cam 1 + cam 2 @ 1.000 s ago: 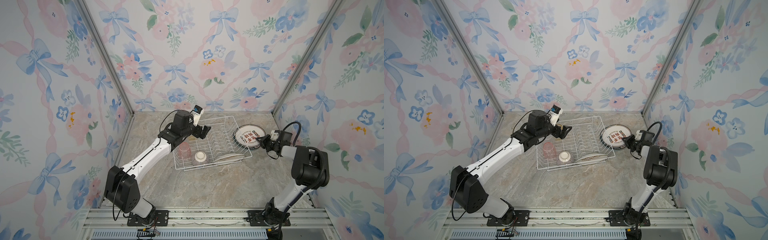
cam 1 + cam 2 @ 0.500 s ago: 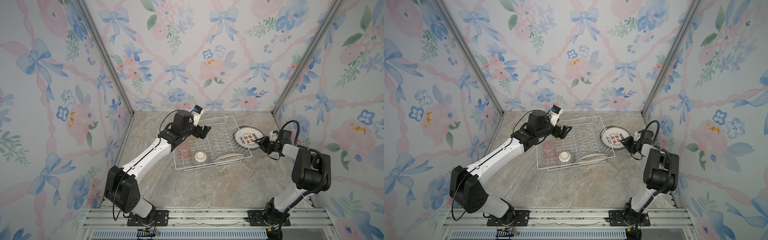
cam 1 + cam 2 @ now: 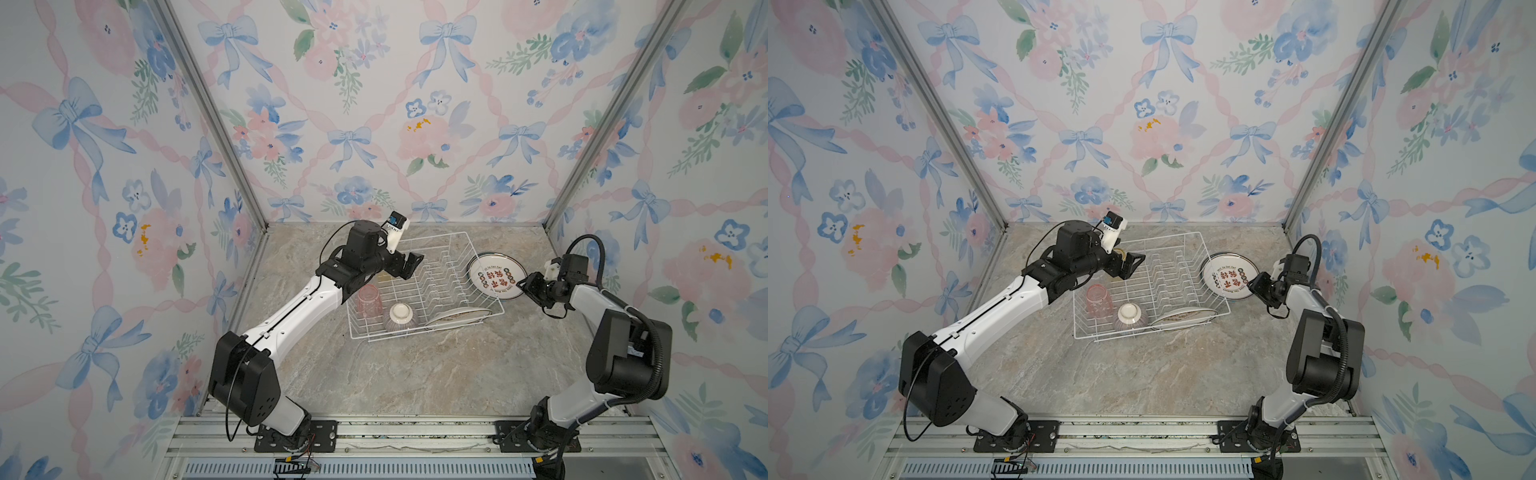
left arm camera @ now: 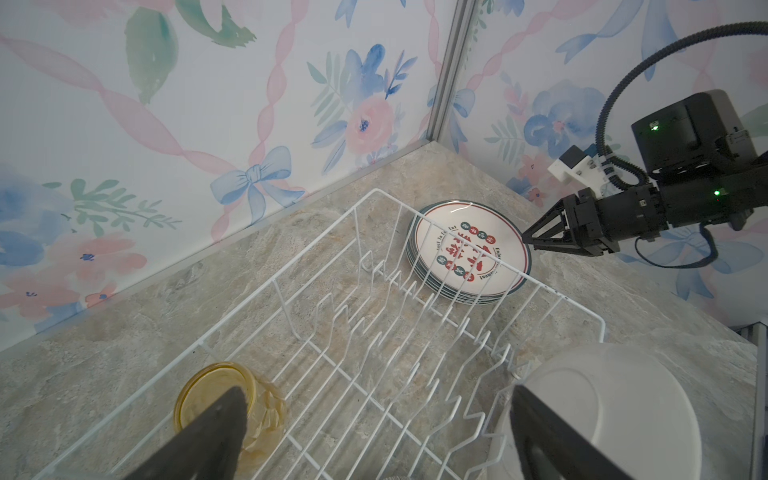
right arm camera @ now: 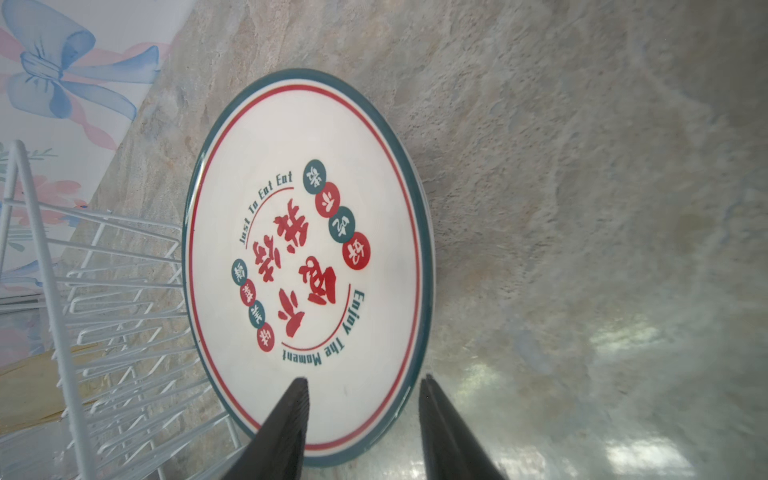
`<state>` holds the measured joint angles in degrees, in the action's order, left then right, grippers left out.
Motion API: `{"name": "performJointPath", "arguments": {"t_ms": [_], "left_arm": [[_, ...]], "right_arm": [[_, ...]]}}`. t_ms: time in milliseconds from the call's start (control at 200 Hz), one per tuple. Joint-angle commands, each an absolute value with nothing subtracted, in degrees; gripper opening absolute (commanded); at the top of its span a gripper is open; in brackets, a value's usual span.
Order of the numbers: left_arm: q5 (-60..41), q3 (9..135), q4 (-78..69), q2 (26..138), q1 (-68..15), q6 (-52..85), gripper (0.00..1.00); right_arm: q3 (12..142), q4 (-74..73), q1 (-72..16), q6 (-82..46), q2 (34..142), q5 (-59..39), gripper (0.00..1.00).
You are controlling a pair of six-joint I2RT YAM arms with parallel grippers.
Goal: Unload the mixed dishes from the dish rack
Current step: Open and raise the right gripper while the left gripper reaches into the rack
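Plates (image 3: 496,276) lie stacked beside the dish rack (image 3: 432,278); right fingers (image 5: 286,424) have just spread, freeing the top one; left fingers (image 4: 208,432) hang spread, empty; bowl (image 3: 400,319), tumblers (image 3: 369,301), one plate (image 3: 457,319) remain racked.

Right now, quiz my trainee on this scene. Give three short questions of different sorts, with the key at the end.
1. True or false: the stack of plates sits inside the dish rack.
2. What colour is the tumbler standing upside down beside the bowl? A pink, B blue, C green.
3. How many plates lie inside the rack?

Key
1. False: it rests on the table, just outside the rack.
2. A.
3. One: the lone plate, which lies at the rack's near end.
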<state>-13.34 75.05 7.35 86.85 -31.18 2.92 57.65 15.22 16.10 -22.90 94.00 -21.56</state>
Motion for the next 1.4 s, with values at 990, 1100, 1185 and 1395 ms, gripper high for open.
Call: {"name": "performJointPath", "arguments": {"t_ms": [990,1100,1185,1395], "left_arm": [[7.56,64.45,9.42,84.28,-58.46,-22.82,0.64],[12.1,66.7,11.1,87.88,-60.29,-23.97,0.57],[14.55,68.0,11.85,90.57,-61.51,-24.19,0.56],[17.23,70.86,11.77,94.56,-61.7,-22.15,0.23]], "right_arm": [[56.43,17.4,16.21,-21.09,81.4,-19.77,0.47],[56.42,17.42,16.25,-21.11,80.69,-19.75,0.47],[56.34,17.27,16.37,-21.25,80.43,-19.86,0.47],[55.55,16.54,16.41,-21.35,79.81,-20.13,0.47]]}}
